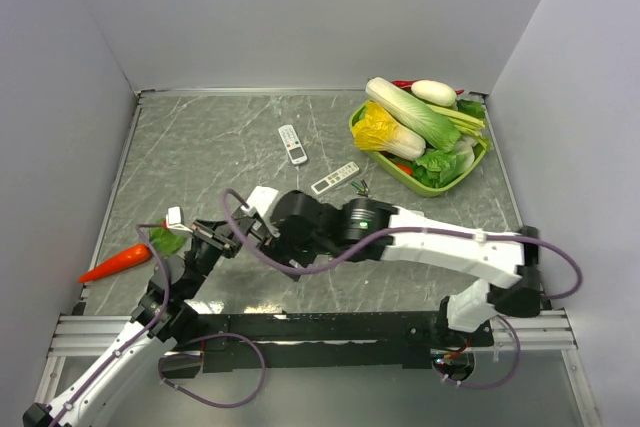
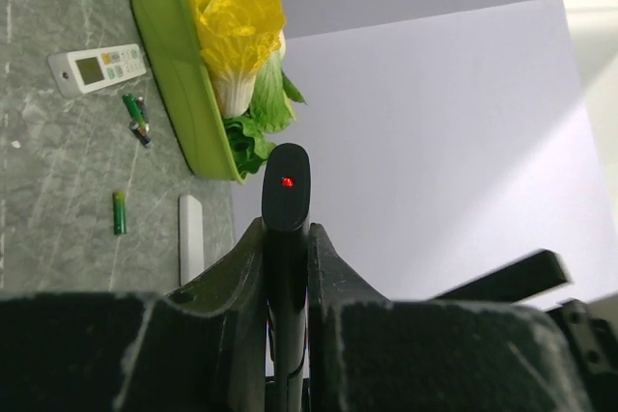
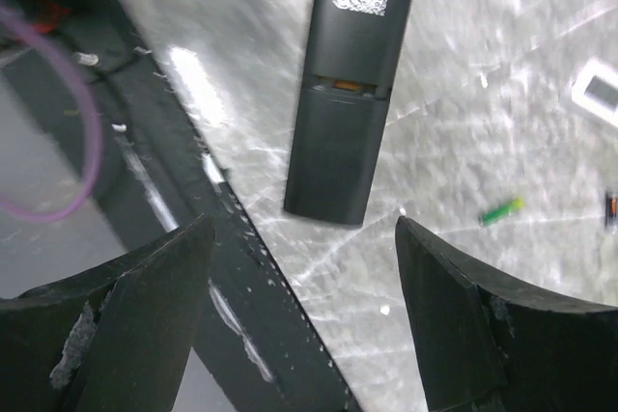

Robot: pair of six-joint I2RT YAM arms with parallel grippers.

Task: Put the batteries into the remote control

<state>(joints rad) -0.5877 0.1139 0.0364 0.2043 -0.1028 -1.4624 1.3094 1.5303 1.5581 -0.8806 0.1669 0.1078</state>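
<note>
Two grippers meet near the middle of the top view. Left gripper (image 2: 287, 238) is clamped tight on a black remote (image 2: 287, 185), whose red-lit end pokes out past the fingers. Right gripper (image 3: 301, 229) has its jaws spread wide and grips nothing; the black remote hangs just ahead of it, above the table (image 1: 200, 137). Farther out, one green battery (image 2: 119, 212) lies alone on the marbled top. Three more batteries (image 2: 136, 120) lie together just beside a white remote (image 2: 97, 68). Beyond them — at the upper right of the top view — sits a green tray (image 2: 179, 74) heaped with leafy vegetables (image 2: 237, 21).
</note>
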